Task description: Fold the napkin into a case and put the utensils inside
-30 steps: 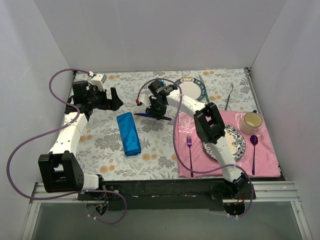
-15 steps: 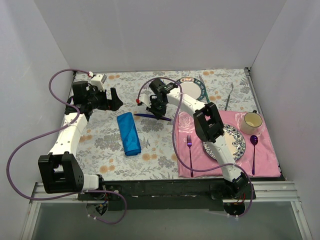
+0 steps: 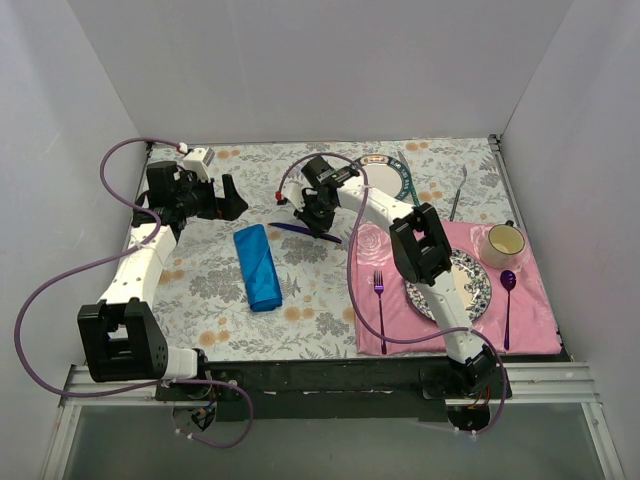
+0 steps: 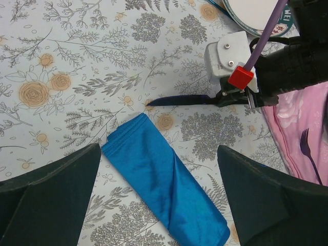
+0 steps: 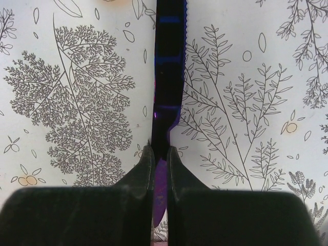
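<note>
- Right gripper (image 5: 160,154): clenched on the dark purple knife (image 5: 169,77). The fingers pinch the handle end from both sides, and the serrated blade runs straight out ahead of them.
- Knife position: just beside the far end of the case (image 3: 258,267), on its right, lying roughly crosswise to the case's long axis. Blade tip points toward the case and does not touch it.
- Cannot tell whether the knife is lifted or resting on the floral tablecloth (image 3: 200,290); the wrist view is too flat to judge.
- Case: blue napkin folded into a narrow flat rectangle, lying on the tablecloth with its long axis running near-to-far and slightly angled. Nothing lies on it.
- Left gripper (image 3: 232,200): released, fingers spread wide, nothing between them. It hangs past the far end of the case, to its left; its wrist view looks down on the case.
- Pink placemat (image 3: 520,310): well to the right of the case, carrying a magenta fork (image 3: 379,295).
</note>
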